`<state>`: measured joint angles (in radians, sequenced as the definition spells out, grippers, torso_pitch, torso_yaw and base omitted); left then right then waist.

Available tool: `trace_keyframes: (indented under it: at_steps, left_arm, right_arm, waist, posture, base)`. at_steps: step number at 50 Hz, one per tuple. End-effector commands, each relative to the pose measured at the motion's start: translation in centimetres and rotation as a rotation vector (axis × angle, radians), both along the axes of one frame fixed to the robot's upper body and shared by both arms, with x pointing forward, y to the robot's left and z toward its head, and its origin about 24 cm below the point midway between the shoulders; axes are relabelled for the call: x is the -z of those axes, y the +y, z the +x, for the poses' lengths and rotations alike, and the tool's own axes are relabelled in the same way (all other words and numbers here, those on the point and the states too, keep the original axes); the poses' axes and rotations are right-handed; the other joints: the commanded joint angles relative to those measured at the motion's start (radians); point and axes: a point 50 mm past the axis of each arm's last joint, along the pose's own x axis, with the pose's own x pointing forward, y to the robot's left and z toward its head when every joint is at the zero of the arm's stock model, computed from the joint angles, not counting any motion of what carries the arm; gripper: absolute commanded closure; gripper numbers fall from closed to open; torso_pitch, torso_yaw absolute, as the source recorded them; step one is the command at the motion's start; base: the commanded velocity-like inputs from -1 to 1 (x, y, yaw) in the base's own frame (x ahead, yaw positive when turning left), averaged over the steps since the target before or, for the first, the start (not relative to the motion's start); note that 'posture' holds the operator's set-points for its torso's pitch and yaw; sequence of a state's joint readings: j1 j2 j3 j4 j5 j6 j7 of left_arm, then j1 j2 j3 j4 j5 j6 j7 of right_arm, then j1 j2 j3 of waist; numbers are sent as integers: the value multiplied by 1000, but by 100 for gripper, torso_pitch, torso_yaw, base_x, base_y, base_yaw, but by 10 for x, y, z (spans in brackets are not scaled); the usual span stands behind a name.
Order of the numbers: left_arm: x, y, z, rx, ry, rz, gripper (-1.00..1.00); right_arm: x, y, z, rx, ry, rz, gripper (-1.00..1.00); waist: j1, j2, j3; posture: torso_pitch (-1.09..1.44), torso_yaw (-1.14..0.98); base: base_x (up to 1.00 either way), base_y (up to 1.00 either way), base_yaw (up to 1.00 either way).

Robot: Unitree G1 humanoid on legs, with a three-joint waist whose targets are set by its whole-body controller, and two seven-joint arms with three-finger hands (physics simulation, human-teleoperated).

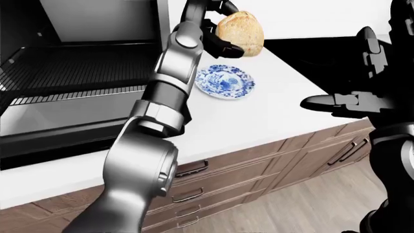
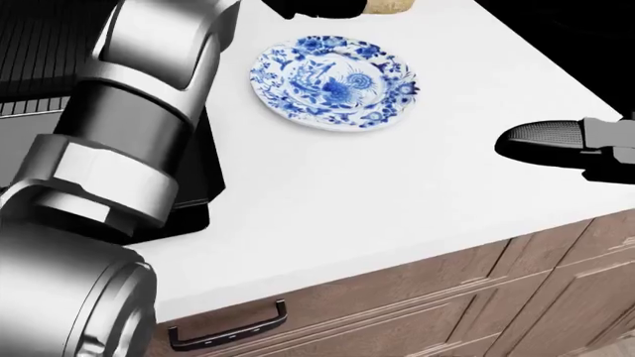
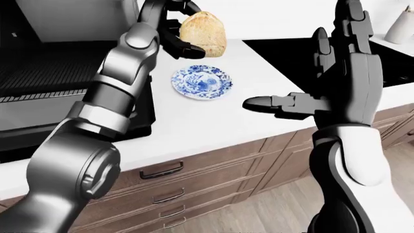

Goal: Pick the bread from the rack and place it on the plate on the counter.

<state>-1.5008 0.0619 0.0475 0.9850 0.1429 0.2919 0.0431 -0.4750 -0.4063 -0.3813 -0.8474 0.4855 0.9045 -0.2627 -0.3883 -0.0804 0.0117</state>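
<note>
Bright even light, sharp, soft shadows

Your head view cuts off most of the bread at the top edge, and the left hand gripping it too.

1. No readable text, label, brand, number or sign is showing in any view.
2. The plate is carrying only a blue floral pattern with no lettering.
3. The oven, at nine o'clock in the left-eye view, is showing no readable markings.
</note>
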Motion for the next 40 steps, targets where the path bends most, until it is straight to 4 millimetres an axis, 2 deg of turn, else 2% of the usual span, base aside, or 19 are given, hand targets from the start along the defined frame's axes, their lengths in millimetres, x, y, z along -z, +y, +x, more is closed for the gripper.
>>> trace_keyframes:
  at_steps: [1, 16, 27, 40]
  left_arm:
    - [-33, -1, -7, 7, -149, -33, 100]
    - [-9, 11, 5, -53, -101, -80, 100]
    - [10, 15, 9, -96, -74, -116, 100]
    - [32, 27, 12, -231, -71, -142, 100]
  right_arm:
    - [-10, 0, -6, 10, -71, -10, -100]
    - [-8, 1, -6, 9, -67, -8, -100]
    - [-10, 0, -5, 8, -68, -11, -100]
    - [-9, 1, -5, 7, -64, -12, -100]
  waist:
    - [-5, -2, -31]
    - [-57, 0, -44]
    - [-74, 4, -52]
    - [-88, 9, -59]
  posture:
    - [0, -43]
    - [1, -43]
    - [1, -43]
    - [1, -43]
  base:
    - [0, 0, 0]
    - [0, 0, 0]
    - [0, 0, 0]
    - [0, 0, 0]
